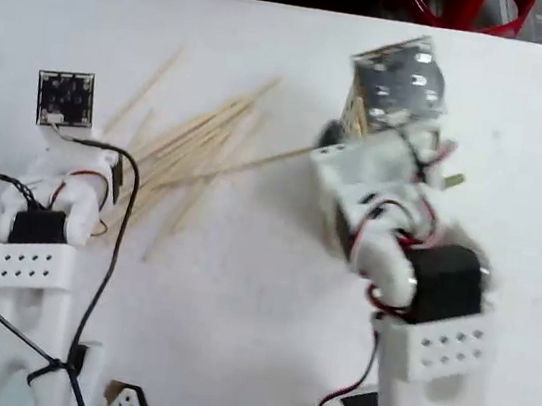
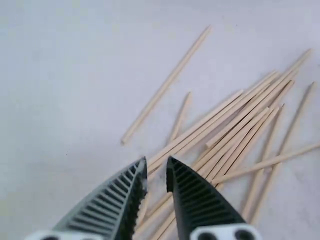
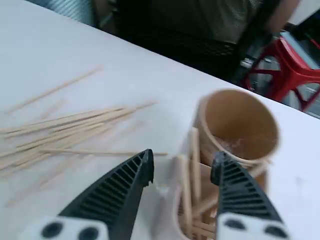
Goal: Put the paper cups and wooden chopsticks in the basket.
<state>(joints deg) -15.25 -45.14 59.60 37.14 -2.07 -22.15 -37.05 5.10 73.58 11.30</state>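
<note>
Left tool (image 2: 156,166) held narrowly parted, empty, over wooden chopsticks (image 2: 235,135) scattered on table (image 2: 60,75). Right tool (image 3: 183,159) held wide apart, empty, above paper cup (image 3: 240,120). Risks judged: thin sticks pinched poorly and slipped; cup knocked over.

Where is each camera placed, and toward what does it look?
High view: fixed above the table, looking down; the left arm and right arm show, with the loose wooden chopsticks between them.
Left wrist view: on the left arm's wrist, looking down past the narrowly open left gripper at the chopsticks on the table.
Right wrist view: on the right arm's wrist, looking past the open right gripper at a paper cup and upright chopsticks.
Shared: all three views show the loose chopstick pile.
</note>
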